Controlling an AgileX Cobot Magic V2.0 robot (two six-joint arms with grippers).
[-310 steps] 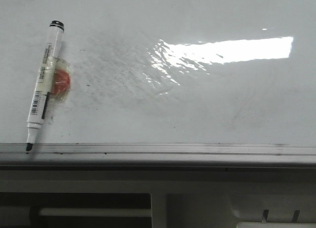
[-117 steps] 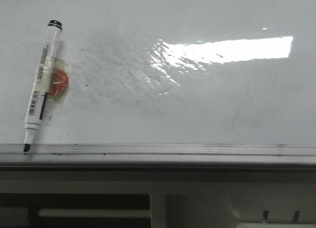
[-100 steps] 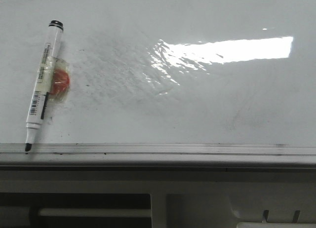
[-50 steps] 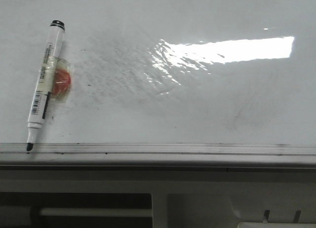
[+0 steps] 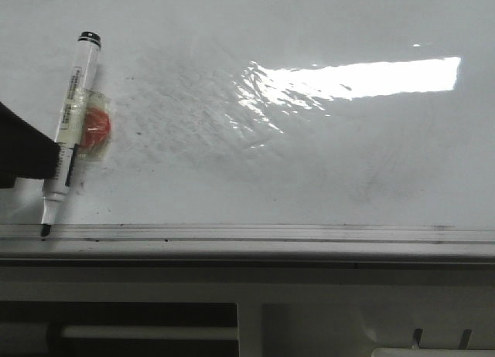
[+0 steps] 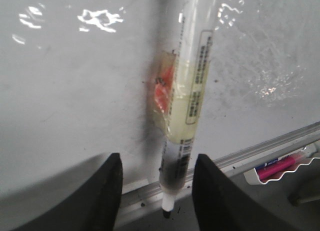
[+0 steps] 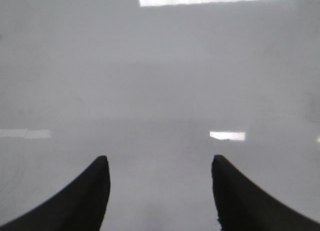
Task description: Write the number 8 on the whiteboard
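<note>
The whiteboard [image 5: 309,164] is glossy white with faint grey smudges, and no number 8 shows on it in any view. A white marker [image 5: 68,137] with a black cap lies slanted at the left, its uncapped black tip on the grey edge rail [image 5: 271,235]. A red-orange disc [image 5: 96,130] is taped to its barrel. My left gripper [image 6: 158,158] is open, and the marker [image 6: 192,81] lies between its fingers untouched. One dark finger [image 5: 23,152] shows at the left edge of the front view. My right gripper [image 7: 159,158] is open over bare board [image 7: 160,81].
A bright glare patch [image 5: 356,77] lies on the board's right half. Below the rail runs grey plastic casing [image 5: 309,311] with slots. A pink marker [image 6: 277,167] lies in a tray beyond the rail in the left wrist view.
A dark finger of my left gripper has come into the front view at the left edge, beside the marker. The marker has barely shifted.
</note>
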